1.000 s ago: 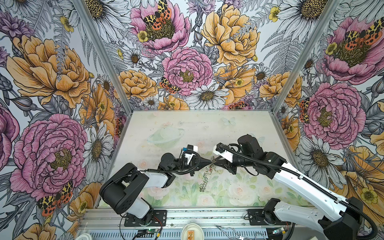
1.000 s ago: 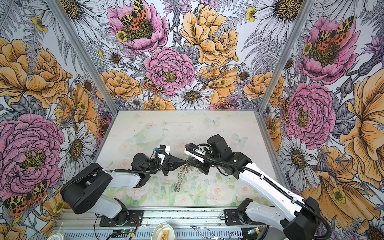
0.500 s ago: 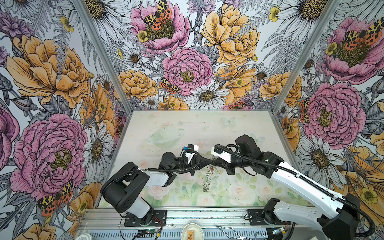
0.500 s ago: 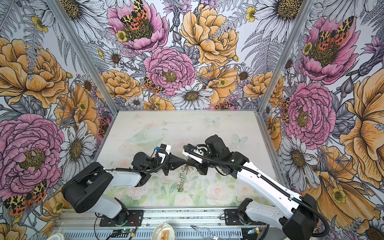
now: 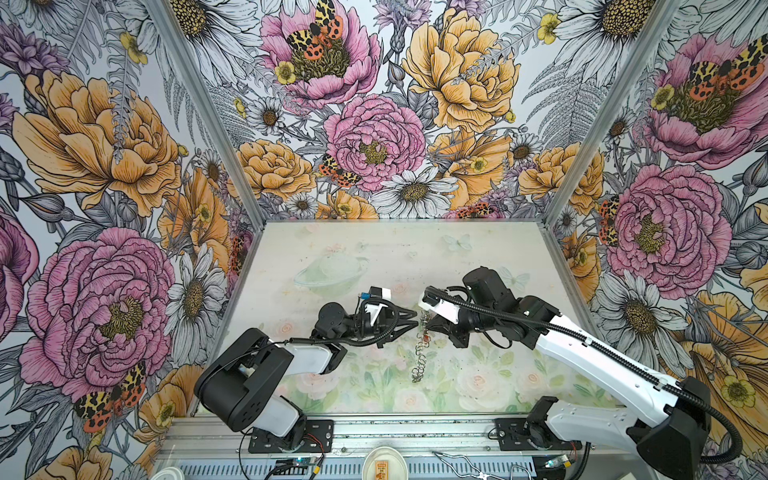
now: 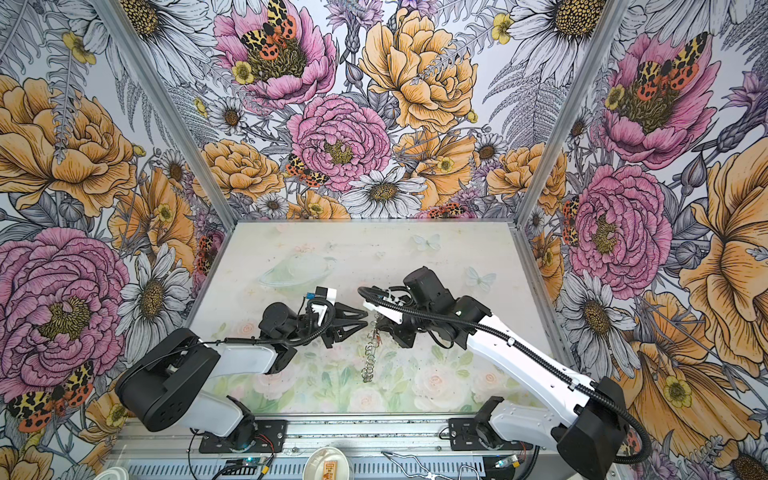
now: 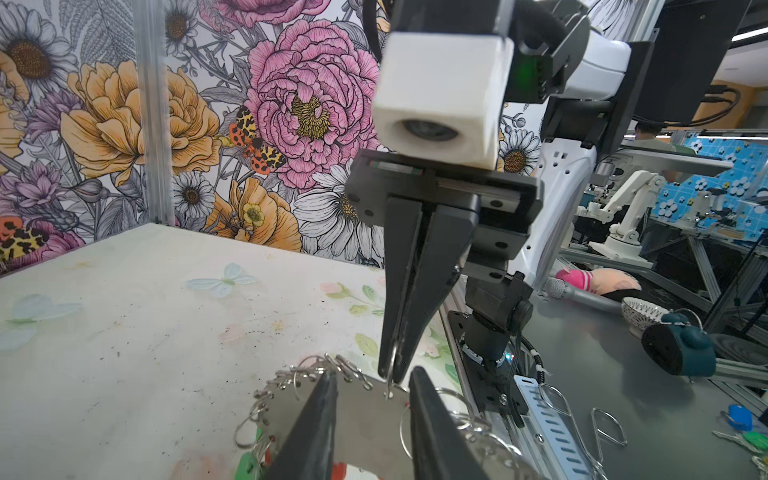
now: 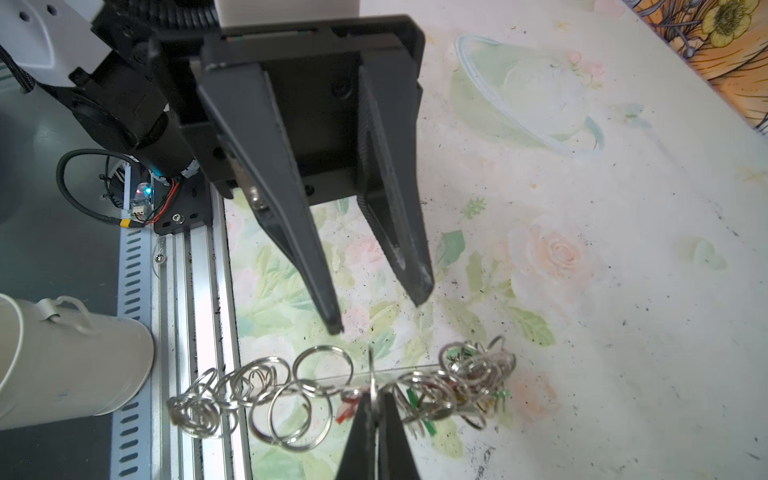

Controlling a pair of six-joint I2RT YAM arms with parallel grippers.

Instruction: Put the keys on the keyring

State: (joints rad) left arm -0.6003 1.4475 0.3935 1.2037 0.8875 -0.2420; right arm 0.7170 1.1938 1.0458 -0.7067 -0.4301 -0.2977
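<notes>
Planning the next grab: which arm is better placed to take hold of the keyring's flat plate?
Left. The left gripper is open, facing the keyring and apart from it. The right gripper is shut on the keyring's edge and is the only grip on it, so it likely should not let go.

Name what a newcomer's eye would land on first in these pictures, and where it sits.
The loud floral wallpaper of pink and orange blooms walls the cell on three sides. Near the front centre, the right pincer is shut on the wide flat grey keyring fringed with silver split rings, held edge-on, while the left pincer stands open beside it.
</notes>
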